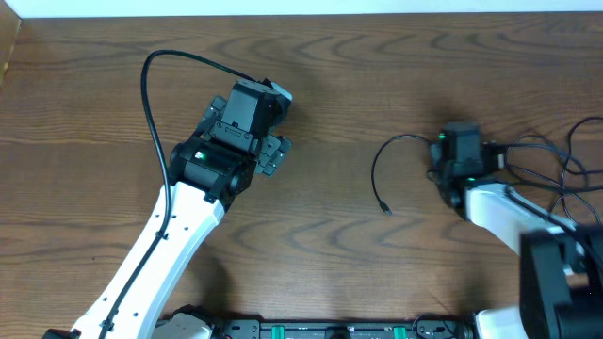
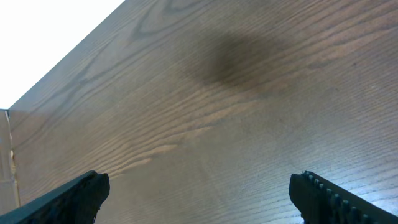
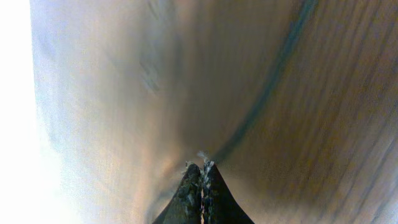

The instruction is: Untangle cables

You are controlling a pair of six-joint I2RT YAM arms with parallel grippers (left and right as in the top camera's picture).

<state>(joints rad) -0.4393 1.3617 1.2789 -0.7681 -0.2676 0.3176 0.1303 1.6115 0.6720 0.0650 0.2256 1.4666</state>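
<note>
Cables (image 1: 375, 171) on wooden worktop (image 1: 330, 75), all in right half of overhead view: 1 black strand arcing left from right end effector (image 3: 201, 169), then down to small plug end (image 1: 388, 211) near centre right, others looped together by right edge. Right fingers pressed tight together, blurred dark strand reaching up to their tips (pinched or merely touching, cannot tell). Left end effector (image 2: 199, 199) at centre left, well apart from cables, fingers spread wide above wood grain.
</note>
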